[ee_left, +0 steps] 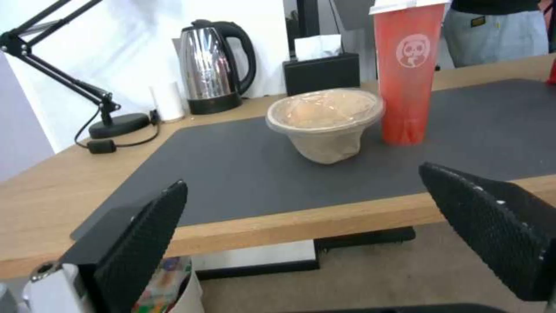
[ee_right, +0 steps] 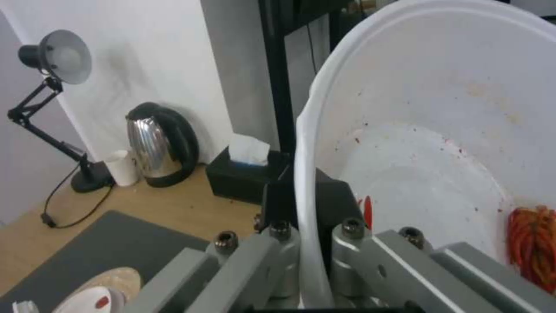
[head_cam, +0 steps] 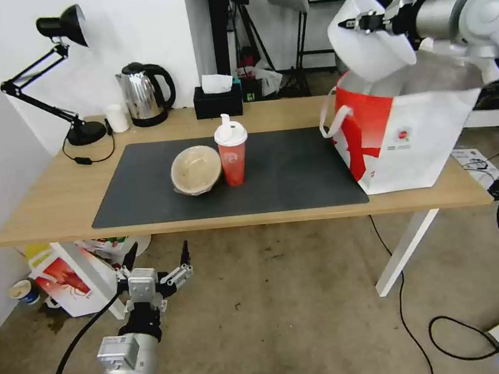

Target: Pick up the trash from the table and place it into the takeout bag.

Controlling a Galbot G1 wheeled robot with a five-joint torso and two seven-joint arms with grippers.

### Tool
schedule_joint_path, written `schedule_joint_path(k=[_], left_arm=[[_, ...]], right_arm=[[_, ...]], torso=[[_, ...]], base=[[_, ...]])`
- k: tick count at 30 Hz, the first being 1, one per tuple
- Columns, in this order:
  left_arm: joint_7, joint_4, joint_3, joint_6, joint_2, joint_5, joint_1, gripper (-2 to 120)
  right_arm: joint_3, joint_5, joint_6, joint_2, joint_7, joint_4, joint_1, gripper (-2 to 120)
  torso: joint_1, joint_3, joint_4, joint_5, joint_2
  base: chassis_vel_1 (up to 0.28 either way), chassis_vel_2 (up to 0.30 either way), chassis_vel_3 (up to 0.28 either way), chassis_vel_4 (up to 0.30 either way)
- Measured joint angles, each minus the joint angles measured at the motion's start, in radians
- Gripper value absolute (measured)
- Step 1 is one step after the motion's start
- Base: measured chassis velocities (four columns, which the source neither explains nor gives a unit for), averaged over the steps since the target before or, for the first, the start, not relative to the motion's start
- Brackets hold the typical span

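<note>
My right gripper (head_cam: 359, 24) is shut on the rim of the white round bowl (head_cam: 368, 48), which hangs tilted just above the open takeout bag (head_cam: 414, 137) at the table's (head_cam: 46, 196) right end. In the right wrist view the rim is pinched in that gripper (ee_right: 307, 204), and red scraps (ee_right: 533, 248) lie inside the bowl (ee_right: 451, 130). The beige wrapped bowl (head_cam: 195, 169) (ee_left: 324, 121) and the red cup (head_cam: 232, 153) (ee_left: 405, 74) stand side by side on the dark mat (head_cam: 295, 174). Below the table's front edge, my left gripper (head_cam: 158, 251) (ee_left: 302, 176) is open and holds nothing.
A black desk lamp (head_cam: 67, 69), a small white cup (head_cam: 117, 118), a steel kettle (head_cam: 145, 94) and a black tissue box (head_cam: 217, 99) line the table's back edge. Under the table's left end stands a red-and-white printed bag (head_cam: 71, 278). Cables (head_cam: 448, 332) trail on the floor at right.
</note>
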Motion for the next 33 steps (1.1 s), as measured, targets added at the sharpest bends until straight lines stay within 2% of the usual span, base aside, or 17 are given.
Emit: schedule_joint_path(k=[11, 33], left_arm=[[0.000, 0.000, 0.000, 0.000, 0.000, 0.000, 0.000, 100], [0.000, 0.000, 0.000, 0.000, 0.000, 0.000, 0.000, 100]], right_arm=[[0.008, 0.005, 0.000, -0.029, 0.000, 0.020, -0.015, 0], [0.083, -0.003, 0.002, -0.022, 0.019, 0.060, -0.132, 0]], torso=[[0.000, 0.000, 0.0000, 0.0002, 0.000], [0.000, 0.000, 0.0001, -0.0001, 0.000]], base=[[0.000, 0.000, 0.000, 0.000], [0.000, 0.000, 0.000, 0.000]])
